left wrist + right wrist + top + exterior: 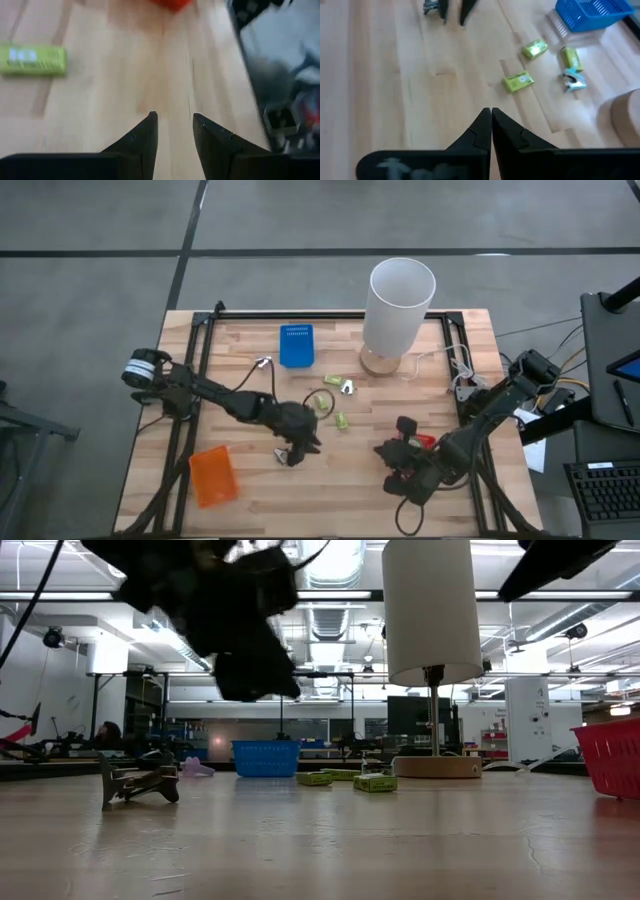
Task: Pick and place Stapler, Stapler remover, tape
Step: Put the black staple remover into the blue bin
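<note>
Two dark arms reach over the wooden desk (250, 500), and places here are given from the white lamp (397, 310) at its far edge. Farthest to the lamp's left, near the front edge, lies an orange tray (211, 475). The left end effector (300, 446) hangs above the desk, left of the lamp and nearer the front, its fingers (145, 137) parted with nothing between them. A small metal stapler remover (140, 783) rests on the desk just beside it. A blue basket (296, 345) sits just left of the lamp. Between the lamp and the left end effector lie three small green boxes (518, 81) and a small metal clip-like piece (574, 81); what they are cannot be told. The right end effector (402, 463) hangs above the desk, in front of the lamp toward the front edge, its fingers (482, 131) pressed together on nothing. A red basket (422, 442) stands on the desk below it.
</note>
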Controlling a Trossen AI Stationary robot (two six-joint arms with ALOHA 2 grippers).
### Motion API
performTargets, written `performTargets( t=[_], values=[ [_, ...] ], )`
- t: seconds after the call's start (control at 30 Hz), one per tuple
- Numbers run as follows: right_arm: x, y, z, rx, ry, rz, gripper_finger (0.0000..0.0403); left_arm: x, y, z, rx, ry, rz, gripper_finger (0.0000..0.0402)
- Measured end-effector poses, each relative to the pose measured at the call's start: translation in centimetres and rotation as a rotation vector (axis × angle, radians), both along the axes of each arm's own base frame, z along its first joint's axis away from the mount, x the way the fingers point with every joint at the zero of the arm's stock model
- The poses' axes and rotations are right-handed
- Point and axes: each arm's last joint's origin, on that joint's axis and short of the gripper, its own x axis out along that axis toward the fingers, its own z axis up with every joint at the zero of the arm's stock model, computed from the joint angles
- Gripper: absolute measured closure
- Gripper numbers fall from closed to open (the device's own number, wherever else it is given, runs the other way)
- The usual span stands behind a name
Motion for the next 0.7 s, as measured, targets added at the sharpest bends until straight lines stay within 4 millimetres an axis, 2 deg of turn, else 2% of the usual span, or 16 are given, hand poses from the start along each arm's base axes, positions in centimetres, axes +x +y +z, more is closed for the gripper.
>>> performTargets(
  t=[0.23, 0.37, 0.7],
  values=[
    [1.0, -1.4, 0.0, -0.086, 0.043, 0.038, 0.0394, -3.2, -2.1, -0.4, 0.246, 0.181, 0.017, 0.0276],
    [1.7, -2.3, 0.0, -0.135, 0.068, 0.055, 0.0394, -4.7, -3.1, -0.6, 0.305, 0.265, -0.026, 0.0276],
    [2.2, -3.2, -0.3, -0.167, 0.091, 0.058, 0.0394, -5.2, -3.4, -0.9, 0.391, 0.278, -0.096, 0.0276]
  ],
)
